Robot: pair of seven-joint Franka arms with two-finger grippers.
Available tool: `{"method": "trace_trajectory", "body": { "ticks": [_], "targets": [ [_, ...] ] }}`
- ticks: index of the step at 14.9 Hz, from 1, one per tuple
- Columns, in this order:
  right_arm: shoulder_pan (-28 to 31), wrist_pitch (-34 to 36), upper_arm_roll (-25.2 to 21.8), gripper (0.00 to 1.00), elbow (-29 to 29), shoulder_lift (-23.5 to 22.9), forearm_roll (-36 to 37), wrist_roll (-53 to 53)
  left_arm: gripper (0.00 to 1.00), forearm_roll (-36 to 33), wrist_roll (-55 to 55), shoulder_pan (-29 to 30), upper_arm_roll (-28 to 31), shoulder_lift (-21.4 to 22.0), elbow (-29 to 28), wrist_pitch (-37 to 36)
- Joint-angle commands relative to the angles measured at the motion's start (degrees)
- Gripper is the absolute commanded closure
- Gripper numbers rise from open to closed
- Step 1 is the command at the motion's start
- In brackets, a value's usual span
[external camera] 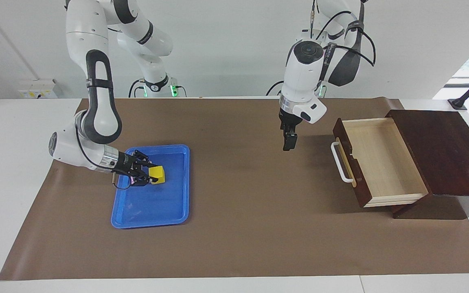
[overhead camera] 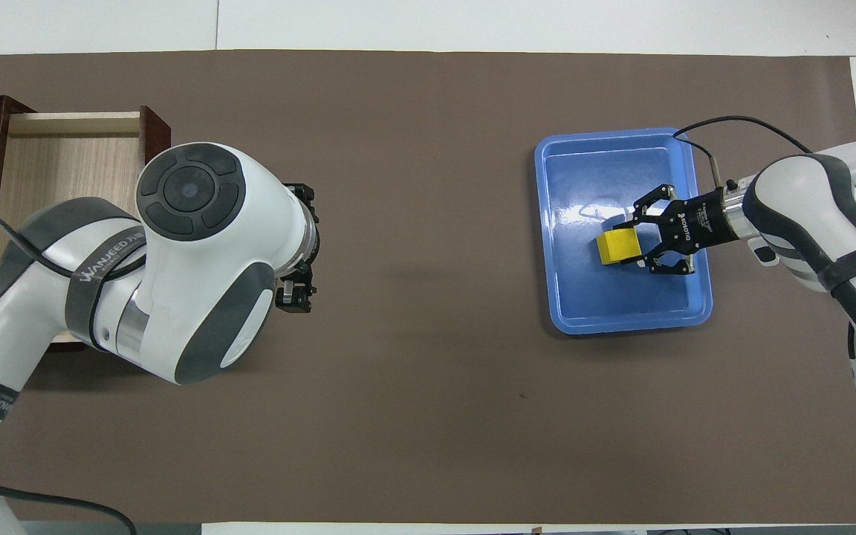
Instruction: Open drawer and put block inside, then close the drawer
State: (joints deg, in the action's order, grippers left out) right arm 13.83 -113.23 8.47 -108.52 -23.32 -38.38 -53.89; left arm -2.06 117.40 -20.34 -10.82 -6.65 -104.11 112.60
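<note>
- I see the drawer [external camera: 381, 160] pulled open at the left arm's end of the counter, its pale inside bare.
- The blue tray [external camera: 177, 203] lies toward the right arm's end.
- My left gripper [external camera: 289, 143] hangs over the brown mat [external camera: 238, 228] (fingers' state I cannot tell).
- My right gripper [external camera: 150, 174] clasps the block [external camera: 158, 174] over the tray.

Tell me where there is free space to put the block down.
The open drawer shows a bare pale floor. The brown mat is bare between the blue tray and the drawer. The tray is mostly free; the right tool is at the yellow block. The left tool waits over the mat.
</note>
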Motion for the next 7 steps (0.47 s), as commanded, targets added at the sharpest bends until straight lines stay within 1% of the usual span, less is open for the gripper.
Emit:
{"method": "trace_trajectory", "body": {
  "ticks": [1, 4, 5, 6, 7],
  "targets": [
    [-0.3, 1.77, 0.32, 1.0, 4.09, 0.12, -1.0, -3.93, 0.0, 0.83, 3.36, -1.71, 0.89, -0.82, -0.83, 2.88],
    [-2.49, 4.68, 0.5, 1.0, 10.24, 0.11, -0.82, -10.42, 0.0, 0.83, 3.36, -1.46, 0.89, -0.82, -0.83, 3.51],
    [-5.8, 6.16, 0.67, 1.0, 15.31, 0.29, -0.73, -17.67, 0.0, 0.83, 3.28, -1.37, 0.89, -0.82, -0.92, 3.77],
    [-8.1, 7.57, 0.67, 1.0, 18.92, 0.12, -0.39, -20.61, 0.0, 0.83, 3.28, -1.37, 0.89, -0.82, -0.92, 4.03],
    [-10.04, 7.76, 0.67, 1.0, 20.35, 0.2, -0.38, -22.82, 0.0, 0.83, 3.28, -1.37, 0.89, -0.91, -0.92, 4.47]
  ]
}}
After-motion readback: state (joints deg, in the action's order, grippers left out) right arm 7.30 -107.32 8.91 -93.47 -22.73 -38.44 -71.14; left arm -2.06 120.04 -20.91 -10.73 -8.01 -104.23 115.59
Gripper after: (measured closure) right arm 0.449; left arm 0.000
